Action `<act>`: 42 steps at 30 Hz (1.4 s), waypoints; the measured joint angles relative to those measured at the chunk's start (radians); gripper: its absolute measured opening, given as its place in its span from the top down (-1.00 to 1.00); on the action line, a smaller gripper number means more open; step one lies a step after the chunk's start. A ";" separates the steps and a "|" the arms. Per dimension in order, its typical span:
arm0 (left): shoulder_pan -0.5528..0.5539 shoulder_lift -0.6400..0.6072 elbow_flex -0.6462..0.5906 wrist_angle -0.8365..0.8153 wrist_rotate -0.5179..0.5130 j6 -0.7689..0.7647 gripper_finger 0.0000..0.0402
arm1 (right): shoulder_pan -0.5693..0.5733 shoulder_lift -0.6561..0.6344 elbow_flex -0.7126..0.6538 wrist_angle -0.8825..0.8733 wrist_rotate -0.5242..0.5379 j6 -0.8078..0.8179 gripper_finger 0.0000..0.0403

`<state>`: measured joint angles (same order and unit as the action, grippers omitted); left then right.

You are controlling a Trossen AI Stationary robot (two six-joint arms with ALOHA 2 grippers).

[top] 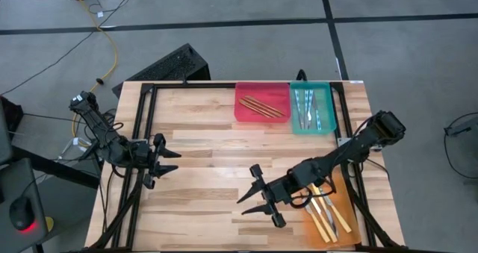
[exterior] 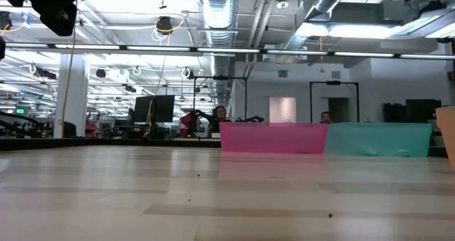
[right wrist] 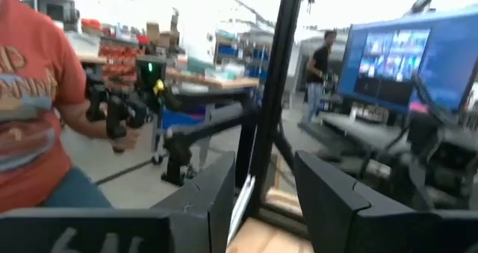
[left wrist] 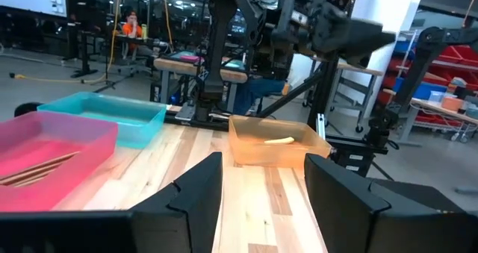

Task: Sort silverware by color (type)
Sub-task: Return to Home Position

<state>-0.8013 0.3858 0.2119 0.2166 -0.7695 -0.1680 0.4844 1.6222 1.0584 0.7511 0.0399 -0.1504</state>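
Since silverware looks fully sorted, homing step: left tool, right tool both spread, empty; retract next.

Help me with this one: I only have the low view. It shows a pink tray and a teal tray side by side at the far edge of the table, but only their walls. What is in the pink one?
Observer: The red tray holds tan wooden sticks, lying together at a slant.
Operator: And the teal one?
Observer: The teal tray holds light-blue-handled pieces, lined up lengthwise.
Operator: Is there a third tray?
Observer: Yes. An orange tray sits near the table's right front corner. It has yellow-handled knives in it and lies partly under the right arm.
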 joint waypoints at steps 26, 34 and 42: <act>0.000 0.000 0.000 -0.021 -0.003 -0.053 0.14 | -0.140 -0.216 0.000 -0.421 -0.018 0.121 0.21; 0.000 0.000 0.000 -0.027 -0.004 -0.064 0.14 | -0.119 -0.429 0.000 -0.722 0.088 0.151 0.21; 0.000 0.000 0.000 -0.027 -0.022 -0.068 0.14 | -0.030 -0.622 0.000 -0.907 0.272 0.140 0.21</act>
<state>-0.8016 0.3859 0.2123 0.1893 -0.7912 -0.2363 0.4541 1.0006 1.0586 -0.1562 0.3120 -0.0099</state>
